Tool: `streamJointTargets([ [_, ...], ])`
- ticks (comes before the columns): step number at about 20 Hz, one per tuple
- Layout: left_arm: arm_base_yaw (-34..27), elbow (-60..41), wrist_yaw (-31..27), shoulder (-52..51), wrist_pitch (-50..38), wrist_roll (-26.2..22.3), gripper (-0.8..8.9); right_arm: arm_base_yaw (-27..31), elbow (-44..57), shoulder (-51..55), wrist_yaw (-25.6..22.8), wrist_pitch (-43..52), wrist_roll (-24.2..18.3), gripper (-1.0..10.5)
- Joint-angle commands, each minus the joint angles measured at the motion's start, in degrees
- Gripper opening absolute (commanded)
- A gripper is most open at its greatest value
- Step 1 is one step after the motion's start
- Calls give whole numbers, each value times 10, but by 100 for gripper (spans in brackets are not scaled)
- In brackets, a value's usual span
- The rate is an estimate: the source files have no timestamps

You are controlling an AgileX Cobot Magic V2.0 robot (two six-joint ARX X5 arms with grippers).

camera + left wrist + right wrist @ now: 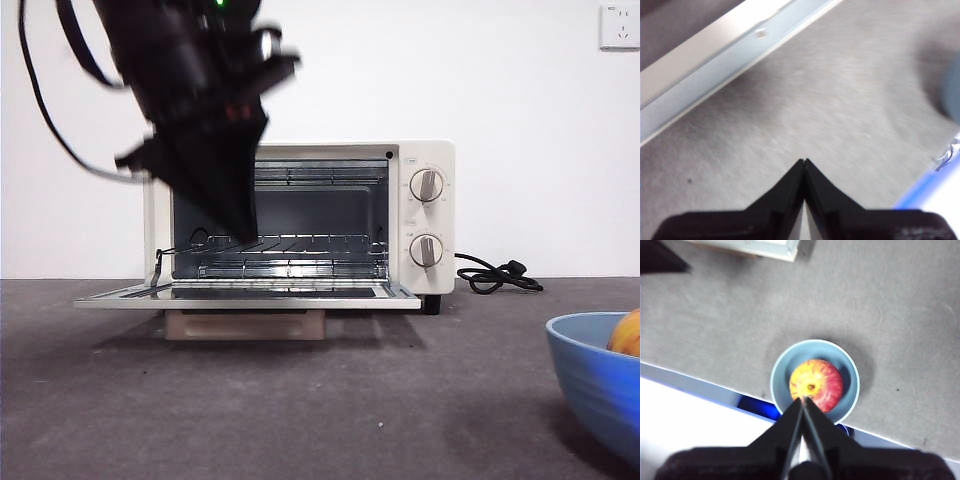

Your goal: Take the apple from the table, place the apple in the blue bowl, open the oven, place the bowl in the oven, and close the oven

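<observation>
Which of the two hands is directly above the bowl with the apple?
The right hand: its wrist view looks straight down on the apple inside the blue bowl. The left hand is over by the open oven.

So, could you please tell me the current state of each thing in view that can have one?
Cream-white boxy toaster oven: door open, lying flat; wire rack inside bare.
Round glossy blue bowl: upright on the table, holding the apple.
Round red-and-yellow apple: inside the bowl.
Left gripper: shut, empty, near the oven.
Right gripper: shut, empty, above the bowl.
</observation>
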State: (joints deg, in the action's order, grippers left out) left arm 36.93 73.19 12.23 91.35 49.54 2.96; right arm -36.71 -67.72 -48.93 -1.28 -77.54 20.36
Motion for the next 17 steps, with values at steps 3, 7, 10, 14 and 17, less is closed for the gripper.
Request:
streamJointTargets([
  [3, 22, 2, -3, -101, 60, -13, -6, 5, 90, -23, -6, -1, -12, -7],
  [7, 26, 2, -3, -188, 106, -21, -6, 63, 169, -23, 11, 60, -1, -7],
  [10, 25, 2, -3, -238, 137, -21, -6, 111, 195, -28, 28, 82, -20, 7],
  [14, 26, 2, -3, -284, 160, -18, -6, 159, 209, -57, 38, 93, -47, 104],
  [17, 26, 2, -3, -306, 175, -16, -6, 170, 212, -90, 48, 105, -67, 106],
])
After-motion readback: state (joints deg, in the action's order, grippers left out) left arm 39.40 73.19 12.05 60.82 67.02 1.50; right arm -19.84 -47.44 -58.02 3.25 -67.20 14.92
